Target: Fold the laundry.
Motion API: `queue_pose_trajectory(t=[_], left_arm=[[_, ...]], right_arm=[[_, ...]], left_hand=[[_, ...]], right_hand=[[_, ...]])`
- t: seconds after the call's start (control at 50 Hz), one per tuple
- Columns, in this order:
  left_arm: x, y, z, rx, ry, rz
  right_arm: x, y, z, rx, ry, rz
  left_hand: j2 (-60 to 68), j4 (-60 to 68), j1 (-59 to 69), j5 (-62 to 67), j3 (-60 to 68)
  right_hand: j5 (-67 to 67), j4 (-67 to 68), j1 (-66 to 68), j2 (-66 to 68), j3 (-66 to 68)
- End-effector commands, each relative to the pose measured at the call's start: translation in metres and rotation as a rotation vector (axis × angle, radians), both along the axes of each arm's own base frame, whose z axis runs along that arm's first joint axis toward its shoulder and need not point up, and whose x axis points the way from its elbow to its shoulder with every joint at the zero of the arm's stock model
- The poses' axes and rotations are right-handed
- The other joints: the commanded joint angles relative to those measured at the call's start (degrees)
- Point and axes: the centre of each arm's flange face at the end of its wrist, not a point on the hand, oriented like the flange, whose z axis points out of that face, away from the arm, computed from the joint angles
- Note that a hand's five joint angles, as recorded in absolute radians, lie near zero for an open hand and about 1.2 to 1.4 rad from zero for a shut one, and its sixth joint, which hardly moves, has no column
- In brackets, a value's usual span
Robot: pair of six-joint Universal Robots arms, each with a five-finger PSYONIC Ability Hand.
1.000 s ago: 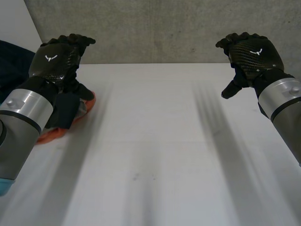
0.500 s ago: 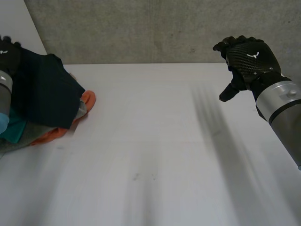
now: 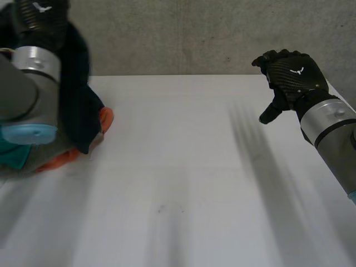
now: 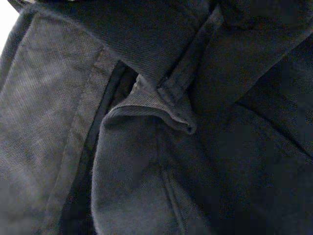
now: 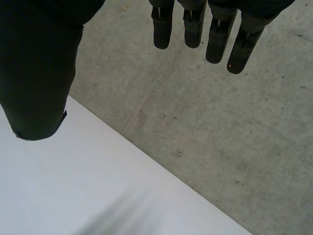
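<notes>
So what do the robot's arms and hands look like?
The left hand and right hand are black with a woven, shiny back and a small white mark. The arms are round grey tubes with a silver band at the wrist and light-blue caps.

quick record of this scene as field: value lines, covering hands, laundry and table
left hand: high over the laundry pile, against the dark navy garment
right hand: above the table's far right, fingers bent, holding nothing
dark navy garment: hanging beside the left arm, over the pile
orange cloth: on the table, under the dark garment
teal cloth: in the pile
table: white, pile at its left side
folding: not yet begun
</notes>
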Motion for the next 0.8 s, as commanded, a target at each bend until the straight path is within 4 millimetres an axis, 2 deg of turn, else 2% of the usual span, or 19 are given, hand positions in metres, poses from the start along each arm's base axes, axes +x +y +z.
queue_pose_trajectory(t=[0.02, 0.1, 0.16, 0.18, 0.2, 0.26, 0.32, 0.38, 0.4, 0.42, 0.48, 0.5, 0.6, 0.64, 0.7, 0.72, 0.76, 0.78, 0.8], left_arm=[[-0.098, 0.074, -0.045, 0.183, 0.103, -0.356], [-0.130, 0.103, -0.079, 0.307, 0.158, -0.490], [-0.142, 0.114, -0.098, 0.382, 0.205, -0.547], [-0.147, 0.118, -0.105, 0.416, 0.230, -0.572], [-0.148, 0.119, -0.108, 0.431, 0.238, -0.580], [-0.149, 0.122, -0.115, 0.469, 0.237, -0.596], [-0.148, 0.124, -0.110, 0.472, 0.231, -0.602], [-0.142, 0.127, -0.095, 0.461, 0.236, -0.598], [-0.139, 0.127, -0.087, 0.452, 0.239, -0.595], [-0.131, 0.127, -0.072, 0.438, 0.247, -0.585], [-0.111, 0.120, -0.054, 0.429, 0.256, -0.538], [-0.094, 0.112, -0.046, 0.428, 0.263, -0.494], [-0.046, 0.093, -0.025, 0.396, 0.281, -0.376], [-0.034, 0.085, -0.027, 0.395, 0.269, -0.346], [-0.013, 0.063, -0.040, 0.412, 0.202, -0.287], [-0.007, 0.054, -0.051, 0.426, 0.140, -0.277], [-0.001, 0.042, -0.065, 0.449, 0.083, -0.264], [0.002, 0.034, -0.082, 0.480, 0.019, -0.261], [0.004, 0.030, -0.091, 0.494, -0.012, -0.260]], right_arm=[[-0.005, -0.006, 0.006, -0.021, -0.005, -0.025], [-0.017, -0.017, 0.010, -0.033, -0.008, -0.066], [-0.023, -0.022, 0.013, -0.040, -0.010, -0.083], [-0.027, -0.025, 0.014, -0.042, -0.010, -0.094], [-0.027, -0.026, 0.012, -0.037, -0.009, -0.097], [-0.027, -0.028, 0.010, -0.027, -0.002, -0.097], [-0.027, -0.031, 0.003, -0.011, 0.013, -0.097], [-0.024, -0.031, -0.004, 0.016, 0.054, -0.090], [-0.024, -0.030, -0.004, 0.020, 0.067, -0.086], [-0.024, -0.029, -0.006, 0.036, 0.093, -0.085], [-0.024, -0.025, -0.007, 0.056, 0.134, -0.078], [-0.025, -0.023, -0.009, 0.070, 0.164, -0.073], [-0.016, -0.006, -0.017, 0.120, 0.241, -0.018], [-0.005, 0.008, -0.020, 0.135, 0.249, 0.032], [0.009, 0.024, -0.028, 0.151, 0.263, 0.091], [0.021, 0.039, -0.035, 0.166, 0.276, 0.140], [0.029, 0.051, -0.040, 0.175, 0.286, 0.175], [0.038, 0.063, -0.048, 0.183, 0.294, 0.214], [0.042, 0.067, -0.053, 0.184, 0.299, 0.228]], left_hand=[[11.72, 11.67, 16.56, 16.03, 12.28], [11.72, 11.67, 16.56, 16.03, 12.28], [11.72, 11.67, 16.56, 16.03, 12.28], [6.41, 6.37, 11.25, 10.72, 6.97], [-7.46, -7.51, -2.63, -3.15, -6.90], [-58.28, -58.33, -53.44, -53.97, -57.72], [-57.72, -57.76, -52.88, -53.41, -57.15], [-57.90, -57.95, -53.06, -53.59, -57.34], [-57.73, -57.78, -52.89, -53.42, -57.17], [-57.73, -57.78, -52.89, -53.42, -57.17], [-57.56, -57.61, -52.72, -53.25, -57.00], [-57.40, -57.44, -52.56, -53.09, -56.83], [-57.06, -57.10, -52.22, -52.75, -56.50], [-56.89, -56.94, -52.05, -52.58, -56.33], [-56.72, -56.77, -51.88, -52.41, -56.16], [-56.72, -56.77, -51.88, -52.41, -56.16], [-56.72, -56.77, -51.88, -52.41, -56.16], [-56.56, -56.60, -51.72, -52.25, -55.99], [-56.39, -56.43, -51.55, -52.08, -55.82]], right_hand=[[-3.54, -3.57, -1.93, -2.67, -2.24], [-3.54, -3.57, -1.93, -2.67, -2.24], [-3.54, -3.57, -1.93, -2.67, -2.24], [-3.54, -3.57, -1.93, -2.67, -2.24], [-3.54, -3.57, -1.93, -2.67, -2.24], [-3.54, -3.57, -1.93, -2.67, -2.24], [-3.54, -3.57, -1.93, -2.67, -2.24], [-3.54, -3.57, -1.93, -2.67, -2.24], [-3.54, -3.57, -1.93, -2.67, -2.24], [-3.54, -3.57, -1.93, -2.67, -2.24], [-3.54, -3.57, -1.93, -2.67, -2.24], [-3.54, -3.57, -1.93, -2.67, -2.24], [-3.54, -3.57, -1.93, -2.67, -2.24], [-3.54, -3.57, -1.93, -2.67, -2.24], [-3.54, -3.57, -1.93, -2.67, -2.24], [-3.54, -3.57, -1.93, -2.67, -2.24], [-3.54, -3.57, -1.93, -2.67, -2.24], [-3.54, -3.57, -1.93, -2.67, -2.24], [-3.54, -3.57, -1.93, -2.67, -2.24]])
